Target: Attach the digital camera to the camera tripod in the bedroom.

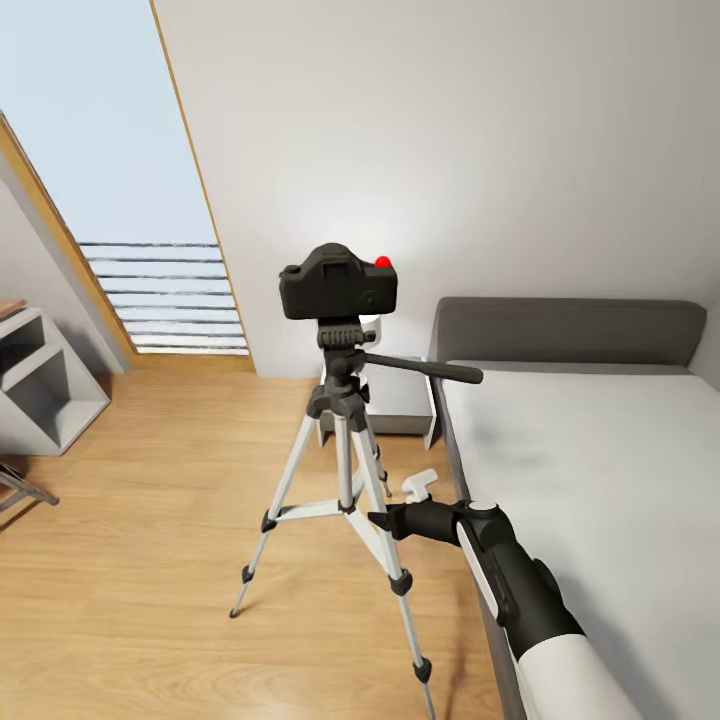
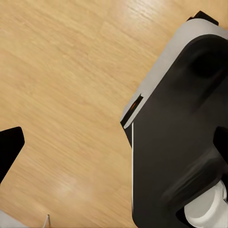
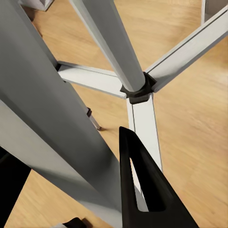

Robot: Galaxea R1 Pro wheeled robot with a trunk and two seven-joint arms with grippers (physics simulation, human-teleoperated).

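**Black camera seated on the tripod head, right gripper down at a leg**

Head view: digital camera [image 1: 340,283] sits square on the pan head of the camera tripod [image 1: 342,470], red button up, so the attach step looks done or nearly so. Tripod stands on the light wood floor [image 1: 150,520] just beside the bed [image 1: 590,470], legs splayed, pan handle pointing toward the bed. Right arm reaches low across the bed edge; right gripper [image 1: 385,520] is at the near leg by the spreader brace. My read: it's either bracing the tripod so it doesn't tip under the camera's weight, or simply parked there.

Left wrist view: wood floor and the robot's own black-and-white body [image 2: 180,142]. A dark finger tip [image 2: 9,149] at the frame edge; can't tell if the left fingers are spread or closed. Arm seems idle, hanging low.

Right wrist view: one black finger [image 3: 142,190] lies right next to the silver leg [image 3: 52,128], a second dark shape sits on the leg's other side. Fingers look spread astride the leg; contact unclear. Brace hub [image 3: 137,90] is beyond.
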